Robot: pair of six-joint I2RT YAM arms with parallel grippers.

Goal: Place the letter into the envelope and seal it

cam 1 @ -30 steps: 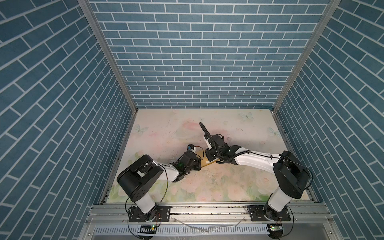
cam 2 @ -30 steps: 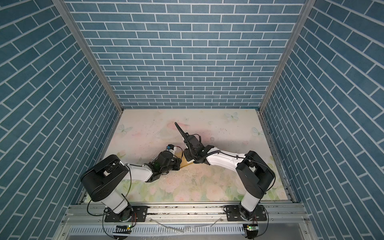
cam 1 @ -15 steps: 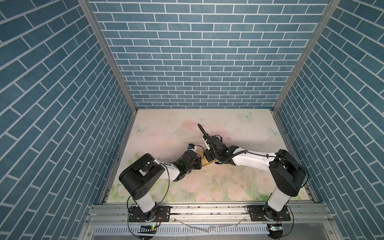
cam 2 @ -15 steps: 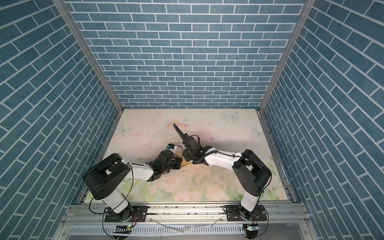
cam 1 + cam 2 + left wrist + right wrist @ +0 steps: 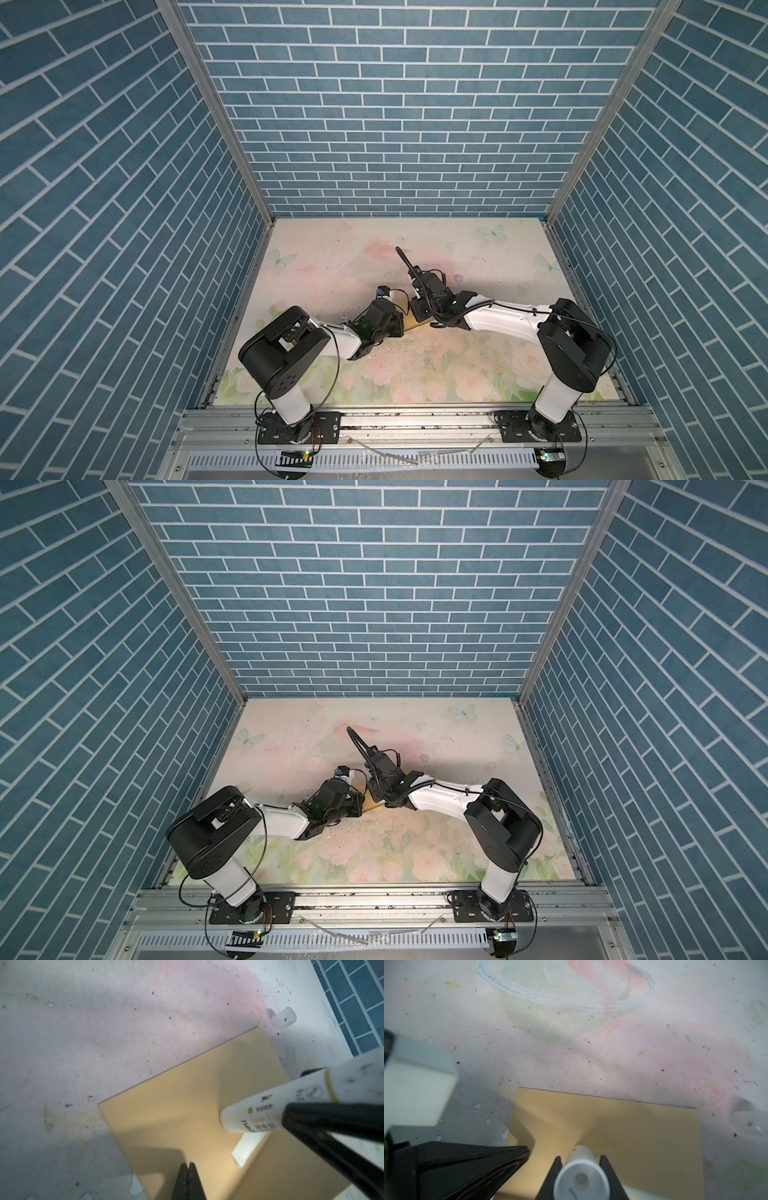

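The mustard-yellow envelope (image 5: 176, 1105) (image 5: 633, 1126) lies flat on the table; in both top views only a sliver (image 5: 410, 323) (image 5: 371, 807) shows between the two wrists. My left gripper (image 5: 188, 1164) is shut, with its tips down on the envelope near one edge. My right gripper (image 5: 580, 1159) is shut on a white glue stick (image 5: 259, 1109) (image 5: 581, 1180), whose end rests on the envelope. A pale strip (image 5: 249, 1147) shows along the fold beside the stick; I cannot tell whether it is the letter. Otherwise the letter is out of view.
A small translucent cap (image 5: 283, 1019) (image 5: 749, 1124) lies on the floral table just past the envelope's corner. The two wrists (image 5: 376, 320) (image 5: 432, 299) stand close together at mid-table. Blue brick walls (image 5: 395, 124) close in three sides.
The right gripper with the glue stick has shifted slightly to the left over the envelope. The left arm has barely moved.
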